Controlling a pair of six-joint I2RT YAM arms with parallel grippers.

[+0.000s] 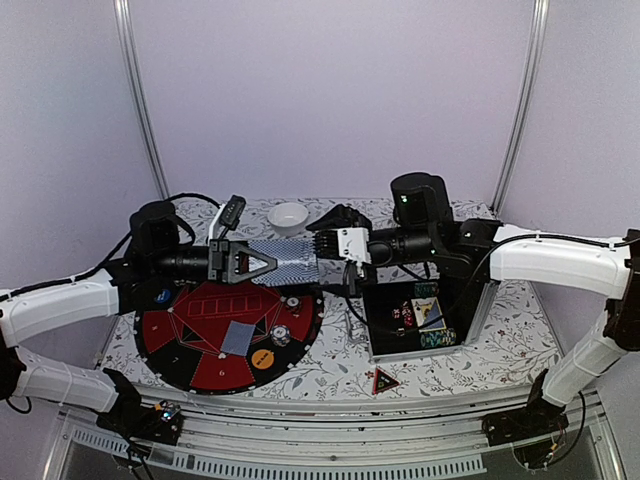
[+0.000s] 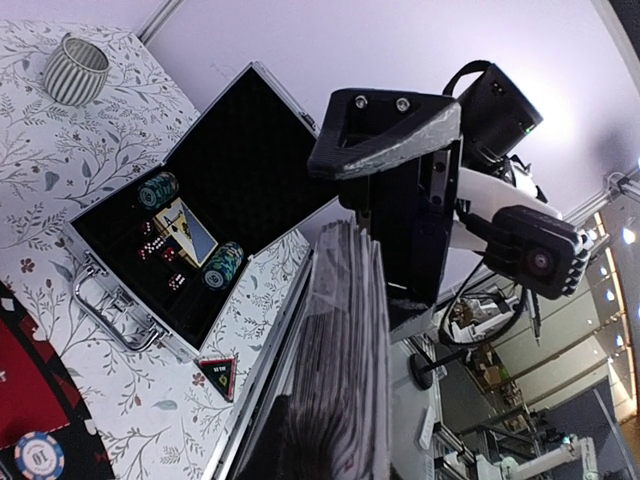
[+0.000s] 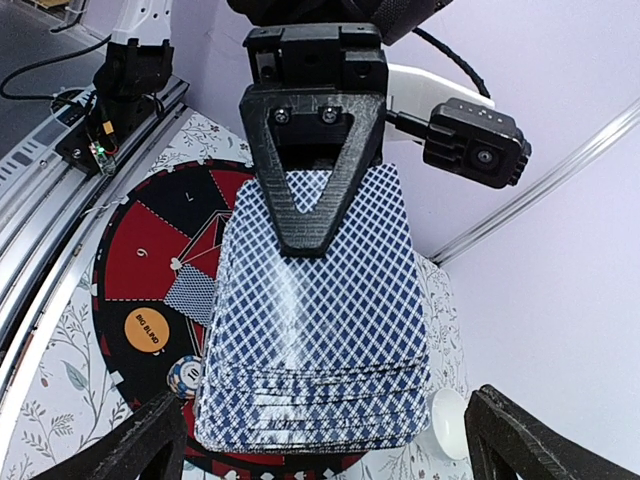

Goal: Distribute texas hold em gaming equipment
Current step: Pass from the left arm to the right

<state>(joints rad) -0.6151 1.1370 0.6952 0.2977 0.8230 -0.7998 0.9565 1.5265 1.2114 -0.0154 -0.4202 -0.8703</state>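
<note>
The orange disc (image 3: 148,332) lying on the round red-and-black mat (image 3: 135,225) reads "BIG BLIND" in dark capitals; a white "9" stands on one red segment of that mat in the right wrist view; from the top view, two near segments carry white numerals that look like "7" and "6"; the poker chip (image 2: 38,455) has a dark mark on its white centre, too blurred to read; the print on the red triangular marker (image 2: 218,375) is too small to make out.
</note>
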